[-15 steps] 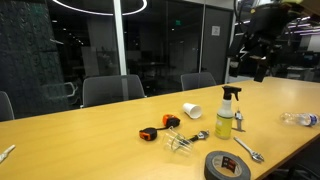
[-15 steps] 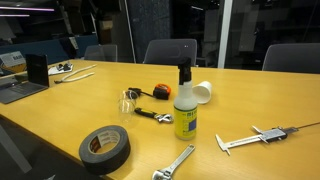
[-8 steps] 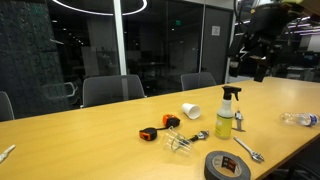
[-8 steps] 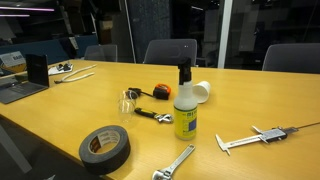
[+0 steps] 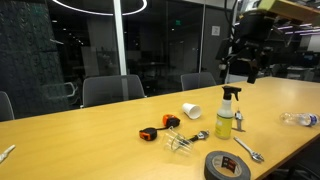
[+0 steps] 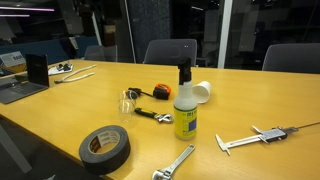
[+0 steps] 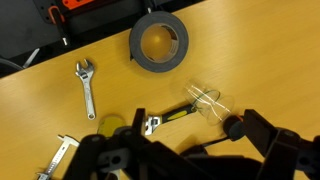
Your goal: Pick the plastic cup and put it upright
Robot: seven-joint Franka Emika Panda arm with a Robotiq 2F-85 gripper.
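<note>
The gripper [image 5: 240, 68] is hanging high in the upper right of an exterior view, well above the wooden table [image 5: 90, 135] and touching nothing. In the wrist view its dark fingers [image 7: 247, 128] are filling the bottom edge of the frame and are standing apart, grasping nothing.

The plastic cup [image 5: 180, 146] is lying on its side on the table in the lower middle of the frame, near an orange and black tape measure [image 5: 150, 133]. It is showing right of centre in the wrist view [image 7: 209, 101], just beside a yellow-handled wrench [image 7: 172, 117]; whether the two are touching is hard to tell.

A spray bottle [image 5: 226, 112] is standing upright right of centre, and a white cup [image 5: 191, 111] is lying tipped over to its left. A roll of dark tape [image 5: 226, 166] is sitting at the bottom edge (it is lying at top centre in the wrist view [image 7: 159, 43]). A silver wrench [image 7: 87, 88] is lying at the left of the wrist view, and a caliper [image 6: 255, 138] is resting at the lower right of an exterior view.
</note>
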